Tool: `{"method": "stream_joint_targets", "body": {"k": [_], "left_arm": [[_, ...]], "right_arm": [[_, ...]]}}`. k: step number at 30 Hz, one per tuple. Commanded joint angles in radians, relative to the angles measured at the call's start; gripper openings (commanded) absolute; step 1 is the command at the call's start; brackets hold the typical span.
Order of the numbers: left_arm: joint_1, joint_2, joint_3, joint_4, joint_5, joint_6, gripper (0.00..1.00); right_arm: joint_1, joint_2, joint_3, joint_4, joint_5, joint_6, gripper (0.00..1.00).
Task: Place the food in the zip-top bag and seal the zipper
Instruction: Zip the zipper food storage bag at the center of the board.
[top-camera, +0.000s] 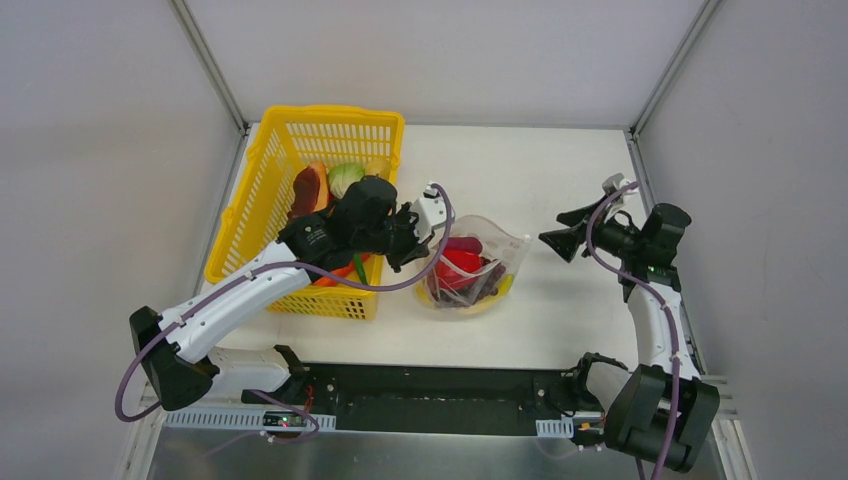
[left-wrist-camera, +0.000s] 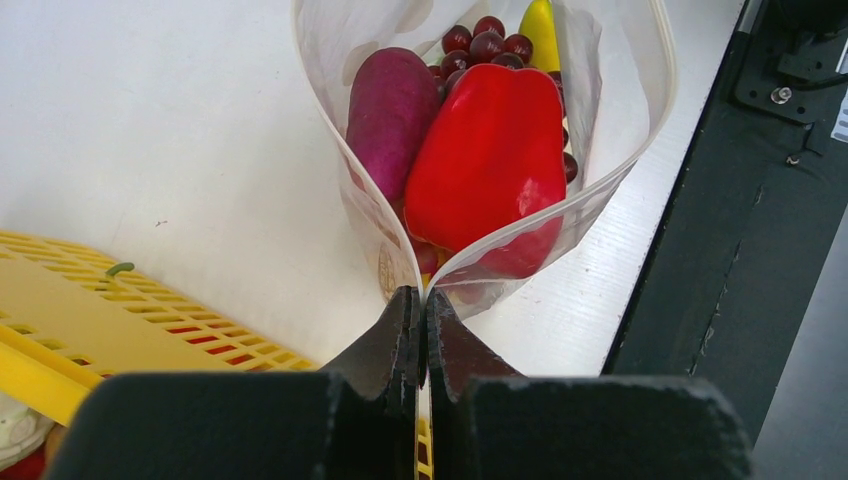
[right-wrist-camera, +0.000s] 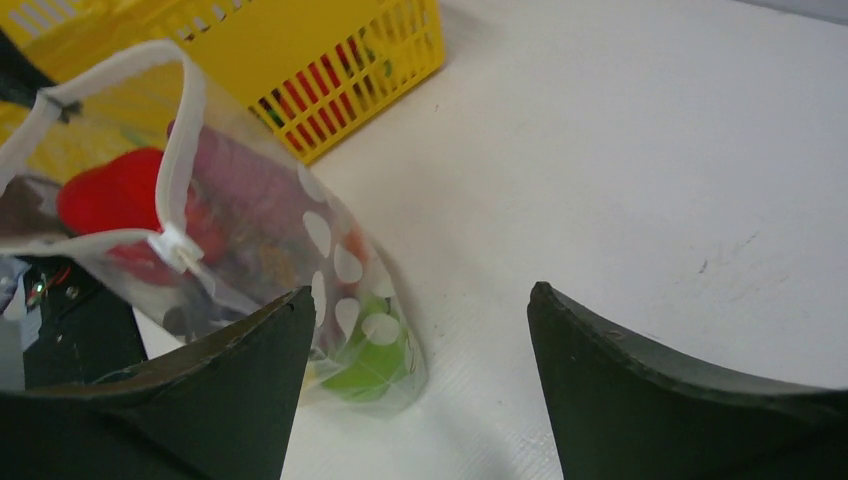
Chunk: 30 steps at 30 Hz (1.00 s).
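The zip-top bag (top-camera: 478, 268) lies on the white table with its mouth gaping open. Inside it are a red pepper (left-wrist-camera: 490, 150), a purple sweet potato (left-wrist-camera: 388, 105), dark red grapes (left-wrist-camera: 487, 42) and a yellow piece (left-wrist-camera: 541, 30). A green piece (right-wrist-camera: 372, 365) shows through the bag's dotted bottom. My left gripper (left-wrist-camera: 422, 300) is shut on one end of the zipper (left-wrist-camera: 655, 95), where the two mouth edges meet. My right gripper (top-camera: 562, 240) is open and empty, a little to the right of the bag; in its wrist view the gripper (right-wrist-camera: 420, 295) is apart from the bag (right-wrist-camera: 250, 230).
The yellow lattice basket (top-camera: 262, 210) stands left of the bag, under my left arm, with a pale green piece (top-camera: 345, 178) and a red-orange piece (top-camera: 308, 190) in it. A black base strip (left-wrist-camera: 740, 200) runs along the table's near edge.
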Motion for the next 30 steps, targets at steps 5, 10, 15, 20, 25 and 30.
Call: {"method": "stream_joint_targets", "body": {"k": [5,10,15,20,25,30], "left_arm": [[0.023,-0.005,0.042,0.018,0.041,0.013,0.00],[0.023,-0.005,0.038,0.029,0.046,0.001,0.00],[0.023,-0.007,0.035,0.023,0.063,-0.004,0.00],[0.023,-0.011,0.033,0.023,0.073,-0.004,0.00],[0.022,-0.015,0.028,0.023,0.073,-0.009,0.00],[0.023,-0.023,0.015,0.029,0.072,-0.011,0.00]], "right_arm": [[-0.012,0.011,0.078,-0.496,-0.314,-0.624,0.77],[-0.001,0.017,0.120,-0.666,-0.399,-0.818,0.70],[0.041,0.055,0.152,-0.750,-0.421,-0.936,0.67],[0.101,0.119,0.201,-0.806,-0.387,-1.034,0.64],[0.128,0.181,0.266,-0.947,-0.382,-1.194,0.60],[0.160,0.230,0.327,-1.124,-0.384,-1.372,0.54]]}}
